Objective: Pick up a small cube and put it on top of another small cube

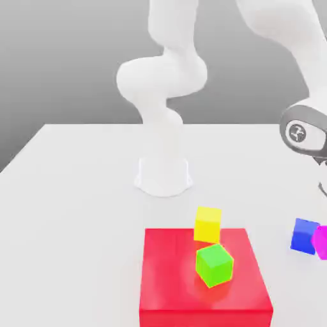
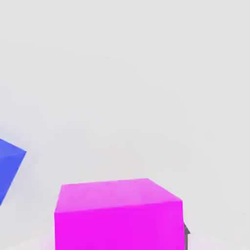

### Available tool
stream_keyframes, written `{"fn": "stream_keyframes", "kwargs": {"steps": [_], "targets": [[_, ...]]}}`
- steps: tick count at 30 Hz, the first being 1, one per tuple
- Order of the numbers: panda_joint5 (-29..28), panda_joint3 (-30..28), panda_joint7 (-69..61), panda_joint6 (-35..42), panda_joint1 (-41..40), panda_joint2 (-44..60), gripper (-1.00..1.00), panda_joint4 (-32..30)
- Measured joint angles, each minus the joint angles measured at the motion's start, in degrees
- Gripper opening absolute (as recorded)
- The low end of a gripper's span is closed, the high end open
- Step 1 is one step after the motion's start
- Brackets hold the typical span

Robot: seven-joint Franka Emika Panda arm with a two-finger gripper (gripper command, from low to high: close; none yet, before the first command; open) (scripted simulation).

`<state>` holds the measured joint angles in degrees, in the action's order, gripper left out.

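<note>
So far only the grasp looks done: the gripper's jaws are closed on the pink cube (image 2: 118,215), which sits low beside the blue cube (image 1: 304,235) at the exterior view's right edge, with lifting and stacking onto another cube left.
</note>
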<state>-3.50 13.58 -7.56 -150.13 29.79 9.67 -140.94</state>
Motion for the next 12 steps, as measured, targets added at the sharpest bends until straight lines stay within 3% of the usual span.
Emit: {"fn": "stream_keyframes", "kwargs": {"steps": [4, 9, 10, 12], "targets": [[2.23, 3.3, -4.81, -0.89, 3.75, -7.05, -1.0, -7.69], [-3.88, 0.76, -1.02, -9.29, 5.38, 0.7, -1.0, -8.69], [-4.82, 0.15, -0.34, -10.43, 5.79, 1.91, 1.0, -8.63], [-4.82, 0.15, -0.34, -10.43, 5.79, 1.91, 1.0, -8.63]]}}
